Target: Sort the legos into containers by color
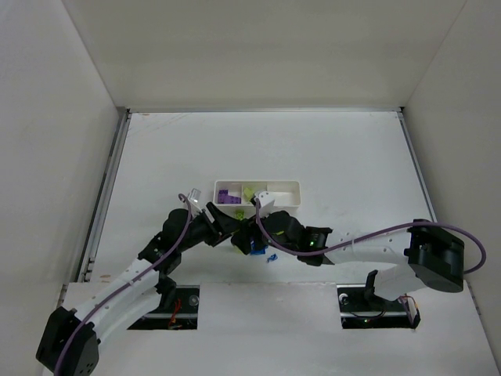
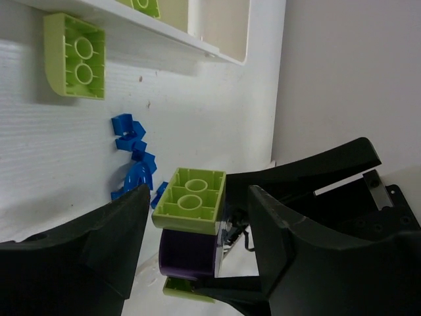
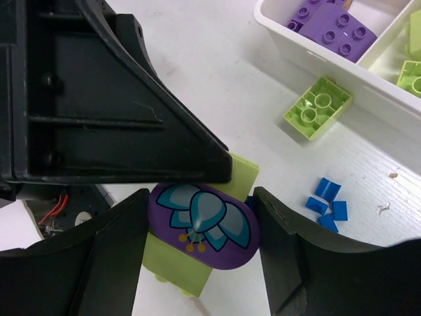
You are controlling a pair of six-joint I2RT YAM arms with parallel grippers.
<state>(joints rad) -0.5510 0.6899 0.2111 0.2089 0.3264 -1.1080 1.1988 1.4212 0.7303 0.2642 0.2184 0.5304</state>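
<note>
A stack of a lime brick, a purple piece printed with a flower and another lime brick (image 3: 200, 227) sits between my right gripper's (image 3: 200, 197) fingers, which press on both of its sides. In the left wrist view the same stack (image 2: 191, 210) lies between my left gripper's (image 2: 197, 197) open jaws, with a gap on each side. A loose lime brick (image 3: 318, 108) (image 2: 75, 56) lies by the white tray (image 1: 258, 182). Small blue pieces (image 3: 325, 204) (image 2: 135, 158) (image 1: 272, 258) lie on the table. The tray holds purple bricks (image 3: 329, 26) at its left end and lime ones (image 3: 414, 66) in the middle.
Both grippers (image 1: 231, 227) (image 1: 249, 233) meet tip to tip just in front of the tray, close to its near wall (image 2: 217, 52). White walls enclose the table on three sides. The tray's right compartment (image 1: 286, 192) looks empty.
</note>
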